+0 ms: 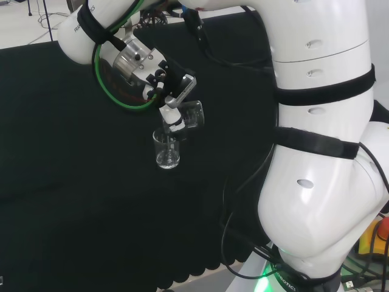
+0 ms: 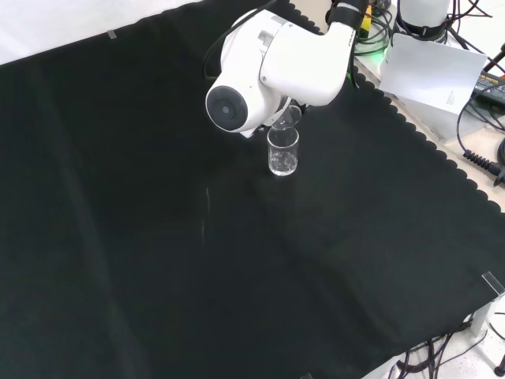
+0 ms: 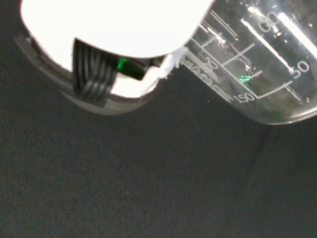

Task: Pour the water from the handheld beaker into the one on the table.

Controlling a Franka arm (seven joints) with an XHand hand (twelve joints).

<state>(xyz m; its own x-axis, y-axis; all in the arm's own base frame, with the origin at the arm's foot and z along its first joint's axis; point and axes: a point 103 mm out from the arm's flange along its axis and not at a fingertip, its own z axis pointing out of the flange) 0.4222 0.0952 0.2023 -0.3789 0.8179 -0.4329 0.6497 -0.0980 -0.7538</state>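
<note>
Your hand (image 1: 173, 100) has its fingers curled around the handheld beaker (image 1: 193, 114), which is tilted over the upright beaker on the table (image 1: 166, 149). In the front view the tilted one's lip sits just above the standing beaker's rim, on the black cloth (image 2: 158, 237).

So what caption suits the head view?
Hand tilts a held beaker over the upright beaker on black cloth.
</note>
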